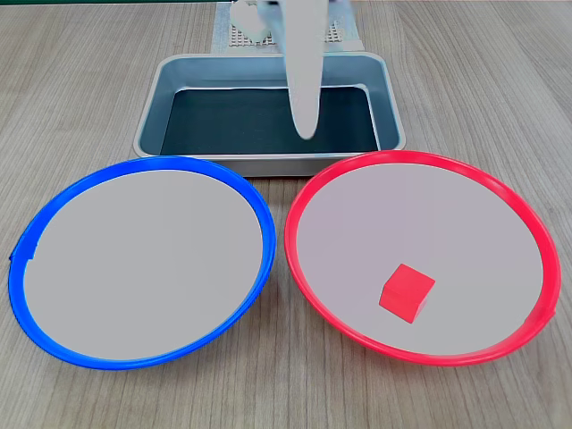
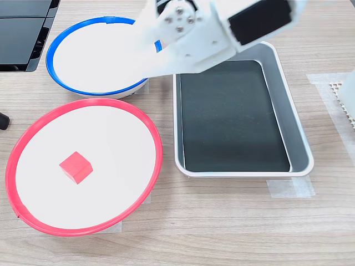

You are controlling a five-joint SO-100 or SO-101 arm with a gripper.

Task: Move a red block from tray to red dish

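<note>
Nearest in the first exterior view, a small bright red plastic cube, the red block [image 1: 407, 291], rests on the pale centre of a large round shallow plate with a bright red rim, the red dish [image 1: 306, 192]. The block sits toward the lower part of that dish, slightly turned, and nothing touches it. In the second exterior view the red block [image 2: 76, 167] lies left of the middle of the red dish [image 2: 157, 145].

Beside the red dish on the light wood-grain bench [image 1: 80, 80] stands a same-sized round plate with a bright blue rim [image 1: 259, 210]. Its pale centre holds nothing. The two plates sit just beside each other without clearly touching.

Beyond them is the tray [image 1: 268, 163], a rectangular grey metal pan with rounded corners, a raised rim and a dark black bottom. No block lies in it.

Above the tray hangs the white arm's gripper [image 1: 307, 107], seen in the first exterior view as a single blurred, tapering white shape pointing down. Whether the jaws are spread or pressed together cannot be told, and nothing is seen in them. In the second exterior view the arm's white body [image 2: 194, 39] crosses the top of the frame, covers part of the blue-rimmed plate, and is cut off at the upper edge.
</note>
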